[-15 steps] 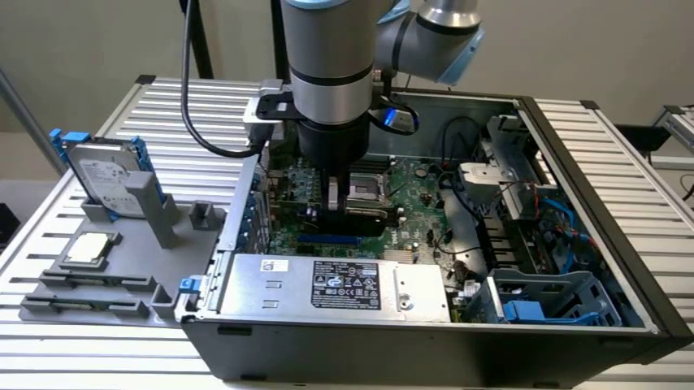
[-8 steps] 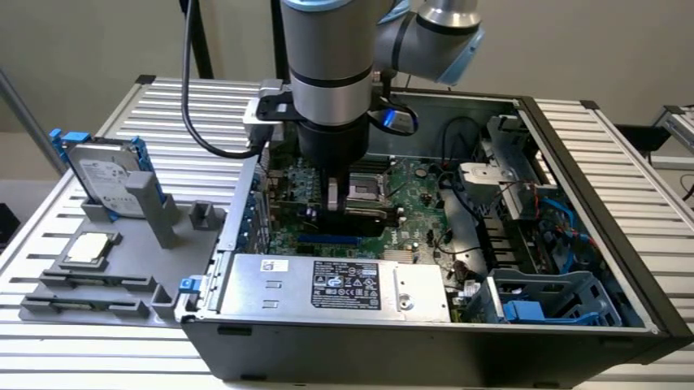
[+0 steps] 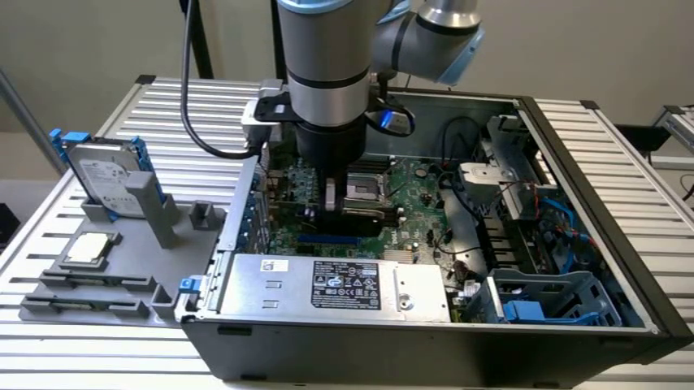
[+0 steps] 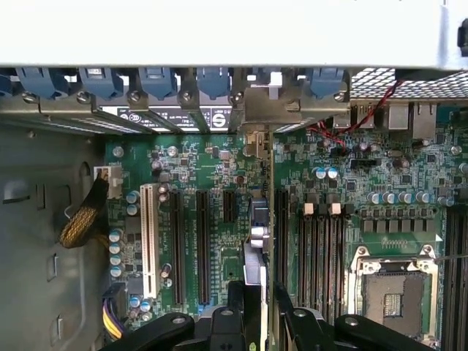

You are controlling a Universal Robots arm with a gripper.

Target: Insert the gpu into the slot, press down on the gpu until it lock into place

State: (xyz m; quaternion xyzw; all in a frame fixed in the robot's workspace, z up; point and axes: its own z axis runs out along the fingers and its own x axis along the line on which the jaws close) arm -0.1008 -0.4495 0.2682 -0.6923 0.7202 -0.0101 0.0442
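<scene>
In the exterior view my gripper (image 3: 344, 207) reaches down into the open computer case (image 3: 586, 244) and is shut on the gpu (image 3: 363, 218), which stands on edge over the green motherboard. Just below the card lies the bright-blue slot (image 3: 325, 240), with part of its length showing. In the wrist view the gpu (image 4: 262, 219) appears edge-on as a thin strip between my fingers (image 4: 241, 311). Its silver bracket (image 4: 256, 110) sits at the case's rear opening. The card runs between the black expansion connectors and covers the slot beneath it.
A silver power supply (image 3: 336, 284) lies along the case's near wall. Black memory strips (image 4: 322, 248) and the CPU socket (image 4: 395, 292) lie beside the card. A hard drive with blue rails (image 3: 109, 175) stands on a grey fixture outside the case. Cables crowd the drive cage (image 3: 542, 301).
</scene>
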